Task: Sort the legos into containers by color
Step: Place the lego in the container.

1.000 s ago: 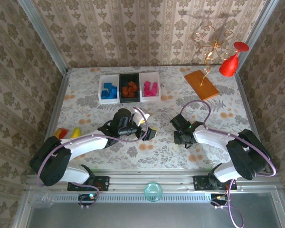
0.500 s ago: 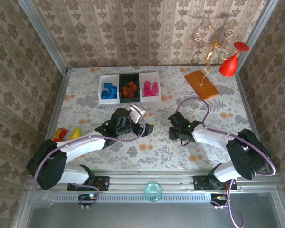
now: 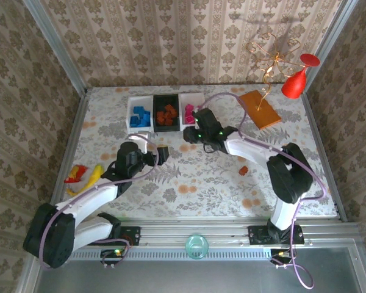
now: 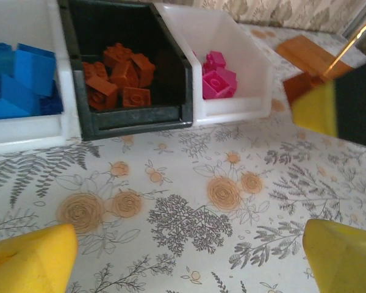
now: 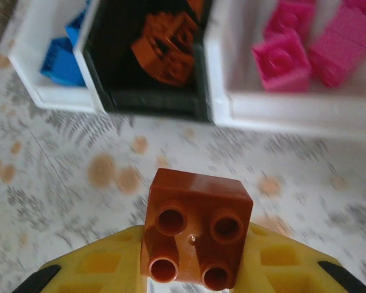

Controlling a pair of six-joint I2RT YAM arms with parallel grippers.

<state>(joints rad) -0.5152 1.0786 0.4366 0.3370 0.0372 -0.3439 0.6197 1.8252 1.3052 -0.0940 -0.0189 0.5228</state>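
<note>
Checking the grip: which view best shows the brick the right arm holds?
The right wrist view: the brick sits close and central, studs toward the camera, clamped between the jaws. The left wrist view catches what may be its corner at the right edge; the top external view leaves it too small to tell.

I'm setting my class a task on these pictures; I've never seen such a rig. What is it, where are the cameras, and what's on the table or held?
Two robot arms are bolted at the near edge of a table, each with a two-finger gripper. One picture looks down from above and behind; the other two come from cameras on the wrists. The table holds three trays: a white tray of blue bricks, a black tray of orange-brown bricks, a second white tray of pink bricks. The right gripper is shut on an orange-brown brick. The left gripper is open and empty. A loose brick lies nearby.
</note>
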